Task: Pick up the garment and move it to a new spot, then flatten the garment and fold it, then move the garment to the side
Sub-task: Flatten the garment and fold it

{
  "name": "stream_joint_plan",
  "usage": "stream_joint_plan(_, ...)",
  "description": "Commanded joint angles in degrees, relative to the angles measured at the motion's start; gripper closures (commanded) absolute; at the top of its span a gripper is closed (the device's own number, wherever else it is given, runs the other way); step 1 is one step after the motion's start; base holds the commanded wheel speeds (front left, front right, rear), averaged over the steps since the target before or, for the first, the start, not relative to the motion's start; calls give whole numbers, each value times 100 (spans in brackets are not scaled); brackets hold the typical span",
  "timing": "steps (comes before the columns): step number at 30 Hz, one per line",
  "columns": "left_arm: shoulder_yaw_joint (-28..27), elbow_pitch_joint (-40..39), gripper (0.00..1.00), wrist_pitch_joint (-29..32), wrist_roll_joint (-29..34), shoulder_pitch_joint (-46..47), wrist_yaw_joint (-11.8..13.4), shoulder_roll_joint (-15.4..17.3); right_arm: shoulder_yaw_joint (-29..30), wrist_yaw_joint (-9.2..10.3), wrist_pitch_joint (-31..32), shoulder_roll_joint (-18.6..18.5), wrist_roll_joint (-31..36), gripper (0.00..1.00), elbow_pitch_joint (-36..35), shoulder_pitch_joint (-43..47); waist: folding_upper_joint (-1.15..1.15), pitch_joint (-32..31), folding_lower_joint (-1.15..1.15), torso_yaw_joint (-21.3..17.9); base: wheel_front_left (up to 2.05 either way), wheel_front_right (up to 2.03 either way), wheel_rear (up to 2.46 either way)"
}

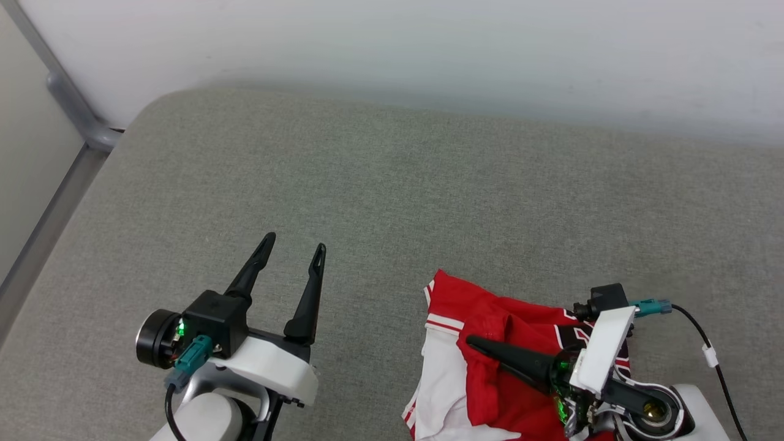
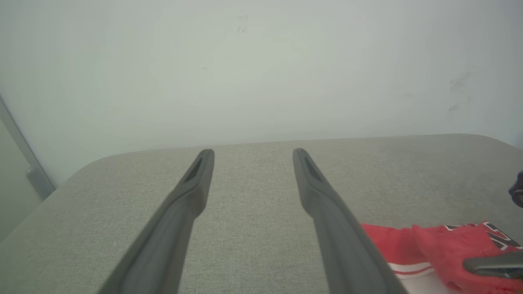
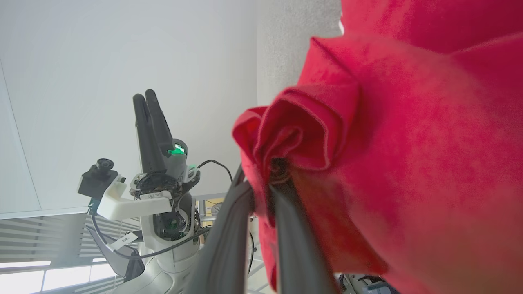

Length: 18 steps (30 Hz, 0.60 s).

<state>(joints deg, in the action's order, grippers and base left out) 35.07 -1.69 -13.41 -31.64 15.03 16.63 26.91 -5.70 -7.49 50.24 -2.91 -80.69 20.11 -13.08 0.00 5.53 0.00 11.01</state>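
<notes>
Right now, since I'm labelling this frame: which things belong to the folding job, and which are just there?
Job: garment; right gripper, shut on it; left gripper, open.
Just there: grey table; wall; pipe.

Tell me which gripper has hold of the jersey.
The right gripper, shut on a bunched fold of the red garment. The left gripper stands open over the grey surface, holding nothing.

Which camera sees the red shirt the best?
The head view: the garment lies bunched on the grey surface, showing red cloth, a white sleeve and striped trim. The left wrist view catches a red corner; the right wrist view gives red folds pinched by the fingers of the right gripper.
</notes>
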Motion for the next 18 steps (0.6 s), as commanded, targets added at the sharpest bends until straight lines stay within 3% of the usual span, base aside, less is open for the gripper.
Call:
stream_joint_plan(1,-8,24,0,-34,8,74,-23,-8,-54,2,-134,2,13,100,75,-96,0,86,0,69,0,0,0)
stream_joint_plan(2,-9,35,0,-48,8,87,-40,-23,-112,2,-227,2,0,100,169,-122,0,114,0,89,0,0,0)
stream_joint_plan(3,-13,50,0,-57,10,100,-47,-36,-178,1,-302,2,9,93,263,-153,0,146,0,106,0,0,0)
stream_joint_plan(4,-17,68,0,-62,10,112,-49,-48,-227,1,-407,2,84,63,312,-209,0,164,0,111,0,0,0)
stream_joint_plan(5,-28,79,0,-76,10,118,-50,-54,-286,1,-472,2,55,0,351,-244,0,179,0,111,0,0,0)
stream_joint_plan(13,-73,180,0,-122,12,53,-72,-76,-644,1,-1236,-22,412,0,-214,-329,0,158,0,-36,0,0,0)
stream_joint_plan(18,-124,217,0,-144,0,7,-47,-74,-783,1,-2703,-496,1965,0,-737,-297,0,94,0,-187,0,0,0)
